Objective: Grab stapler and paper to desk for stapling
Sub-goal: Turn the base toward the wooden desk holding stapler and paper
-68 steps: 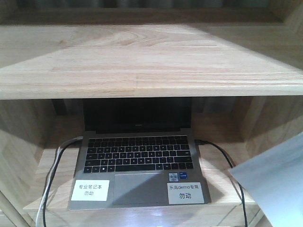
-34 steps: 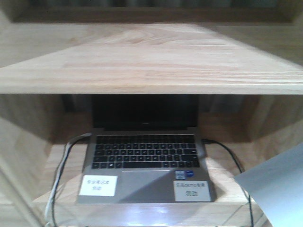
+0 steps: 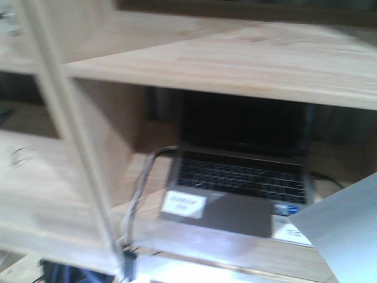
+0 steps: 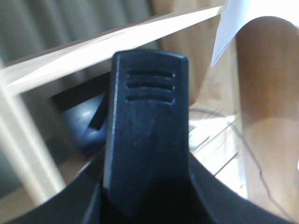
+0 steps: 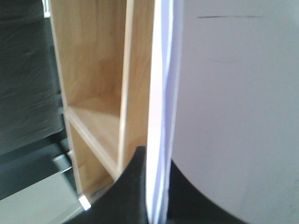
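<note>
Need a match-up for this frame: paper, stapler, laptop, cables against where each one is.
1 paper
2 stapler
3 laptop
4 cables

A open on the lower shelf
B clamped edge-on in the right gripper
C trailing over the shelf's front edge
D held in the left gripper

Pairs: 1-B, 2-D, 3-A, 4-C

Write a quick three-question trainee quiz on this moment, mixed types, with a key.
1. True or false: the laptop in the shelf unit has its lid open.
2. The right gripper is shut on: A) the paper B) a mouse C) a cable.
3. Which gripper holds the stapler?
Key: 1 true; 2 A; 3 the left gripper.
</note>
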### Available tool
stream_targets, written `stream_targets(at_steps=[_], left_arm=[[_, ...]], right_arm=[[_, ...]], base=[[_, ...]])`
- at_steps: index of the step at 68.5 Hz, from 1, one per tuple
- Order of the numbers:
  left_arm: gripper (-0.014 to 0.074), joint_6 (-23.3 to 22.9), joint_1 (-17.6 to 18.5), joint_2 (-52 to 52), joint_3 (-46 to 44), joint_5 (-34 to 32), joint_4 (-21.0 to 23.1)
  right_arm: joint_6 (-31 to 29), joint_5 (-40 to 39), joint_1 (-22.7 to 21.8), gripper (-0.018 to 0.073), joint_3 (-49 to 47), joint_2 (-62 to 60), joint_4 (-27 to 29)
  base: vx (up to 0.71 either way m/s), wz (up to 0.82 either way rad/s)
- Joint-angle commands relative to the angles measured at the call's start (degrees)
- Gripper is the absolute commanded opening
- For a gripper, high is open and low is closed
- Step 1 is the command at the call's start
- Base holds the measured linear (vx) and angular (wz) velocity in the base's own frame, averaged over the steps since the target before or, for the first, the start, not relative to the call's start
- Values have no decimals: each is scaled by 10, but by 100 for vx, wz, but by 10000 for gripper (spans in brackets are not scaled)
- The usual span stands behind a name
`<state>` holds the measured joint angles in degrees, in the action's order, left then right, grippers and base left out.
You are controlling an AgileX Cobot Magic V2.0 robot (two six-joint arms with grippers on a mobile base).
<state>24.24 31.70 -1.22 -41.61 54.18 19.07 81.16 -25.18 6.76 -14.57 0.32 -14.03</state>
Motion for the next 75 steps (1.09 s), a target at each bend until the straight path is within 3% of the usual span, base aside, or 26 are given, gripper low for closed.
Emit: stream_targets(at_steps=[1,75], left_arm=[[-6,-3,3,13,-14,-66,15],[-6,-3,3,13,-14,-66,15]], right_arm=[[-7,-27,-3,-5,-16,9,-3],[-7,-27,-3,-5,-16,9,-3]], base=[[-12,45],[-14,54]])
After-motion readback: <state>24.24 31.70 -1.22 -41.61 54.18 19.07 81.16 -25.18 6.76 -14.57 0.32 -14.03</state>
